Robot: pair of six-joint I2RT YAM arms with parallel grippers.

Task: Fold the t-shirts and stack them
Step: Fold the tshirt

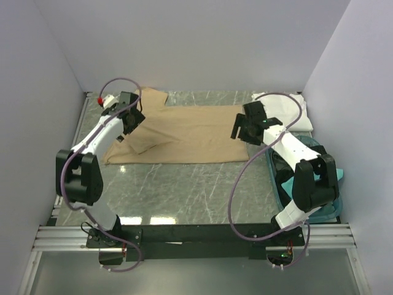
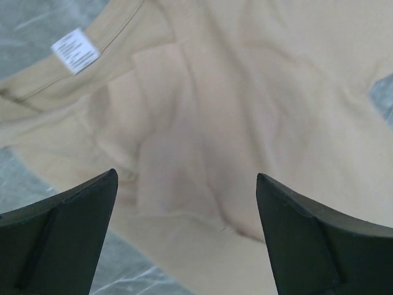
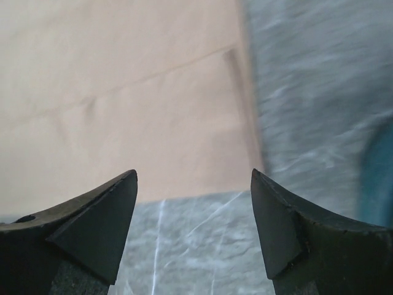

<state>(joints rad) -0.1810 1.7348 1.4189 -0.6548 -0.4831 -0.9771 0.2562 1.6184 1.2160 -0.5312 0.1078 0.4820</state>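
Cloth of the tan t-shirt (image 1: pixel 190 132) lay spread on the counter (image 1: pixel 184 190), evidently soft and limp. Left hand (image 2: pixel 187 236) stood wide over the collar end, right hand (image 3: pixel 193 230) wide over the hem corner, both empty. Hem and shoulder edges likely suited pinching.
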